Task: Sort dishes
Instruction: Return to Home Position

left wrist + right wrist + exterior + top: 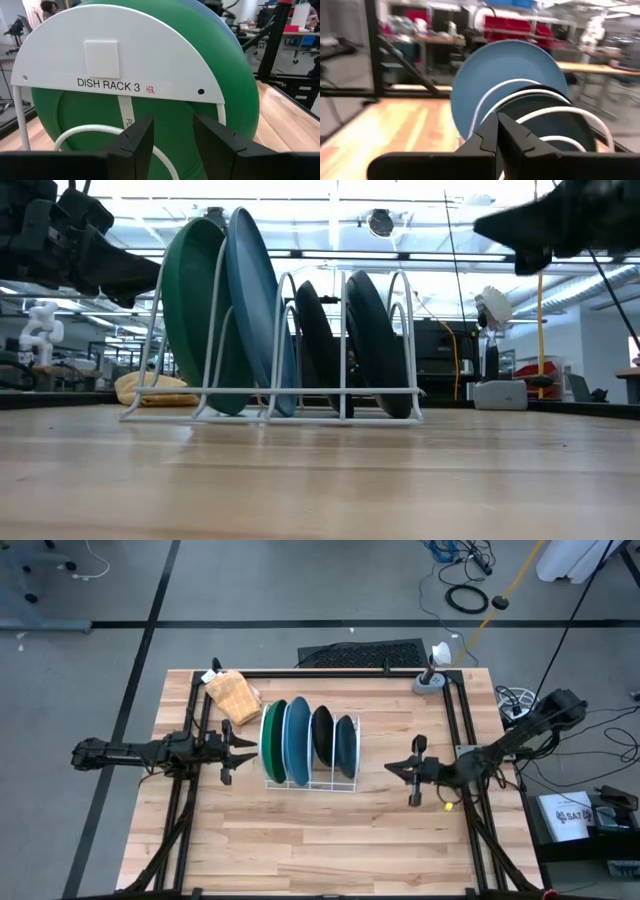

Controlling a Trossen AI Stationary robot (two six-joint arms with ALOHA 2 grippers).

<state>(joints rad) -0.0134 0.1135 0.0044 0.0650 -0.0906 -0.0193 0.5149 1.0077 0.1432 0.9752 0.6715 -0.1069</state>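
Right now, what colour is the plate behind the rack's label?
Green plate; best in left wrist view.

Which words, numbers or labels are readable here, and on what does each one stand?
"DISH RACK 3": black print on the white end panel of the dish rack, in front of the green plate.
"HR": red handwriting beside it, same panel; reading uncertain.
Letters on the strip below the panel: cut off, unreadable.
Label on the box beside the table: too small to read.

4 plates (297, 740) in rack (310, 786), ctr table (300, 840)
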